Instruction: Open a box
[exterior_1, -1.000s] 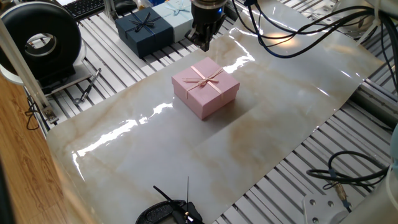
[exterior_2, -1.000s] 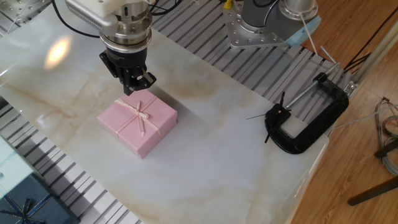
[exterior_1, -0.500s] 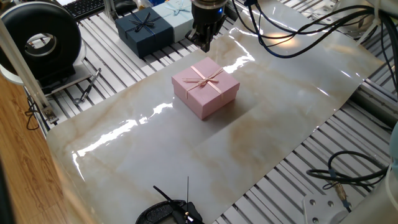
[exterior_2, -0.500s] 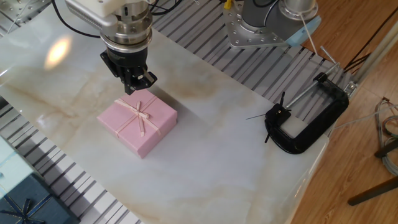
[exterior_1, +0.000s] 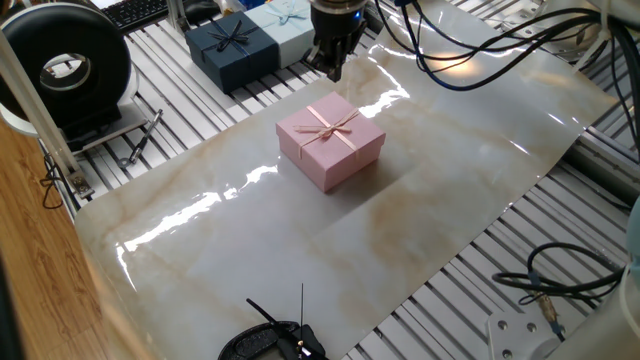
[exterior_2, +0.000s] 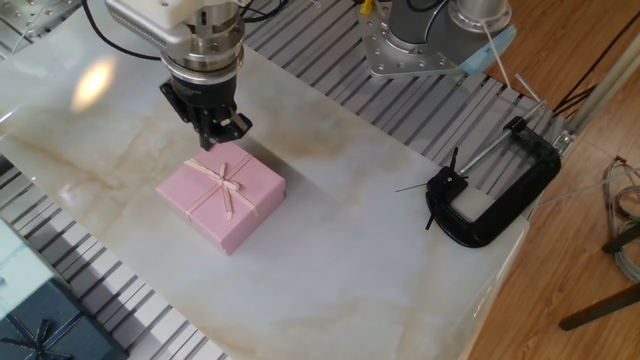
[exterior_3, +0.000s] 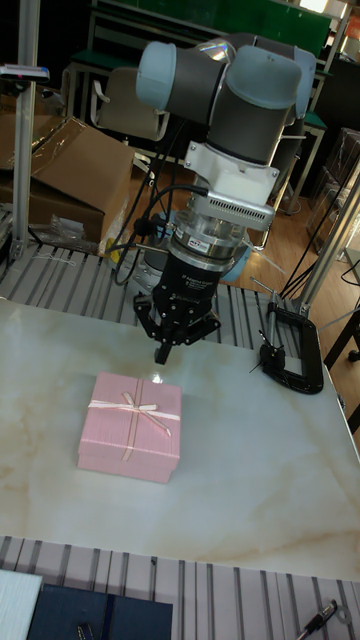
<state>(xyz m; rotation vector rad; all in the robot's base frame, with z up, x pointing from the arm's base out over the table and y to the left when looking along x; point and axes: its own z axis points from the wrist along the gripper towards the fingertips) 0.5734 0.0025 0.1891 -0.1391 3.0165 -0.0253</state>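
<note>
Pink cardboard sits in the middle of the marbled table top (exterior_1: 420, 230): the box (exterior_1: 331, 141) rests flat with its lid on and the thin ribbon bow (exterior_1: 335, 127) tied across the top. Nothing is touching it. Above and behind it hangs the gripper (exterior_2: 214, 135), pointing straight down, its dark fingers (exterior_3: 162, 351) drawn together to a narrow tip with nothing between them. From the tall fixed view the tip floats clear of the lid, just past the box's far edge, close to the corner nearest the arm. From the other fixed view it lines up over that same back edge, a small gap of air under it.

Off the marble, on the slatted metal bed, a dark navy gift box (exterior_1: 232, 47) with its own bow sits touching a light blue gift box (exterior_1: 284, 24), both well apart from the pink one. On the opposite side a black C-clamp (exterior_2: 492, 197) lies at the table's edge. A black round device (exterior_1: 68, 68) stands on the slats at the wooden border.
</note>
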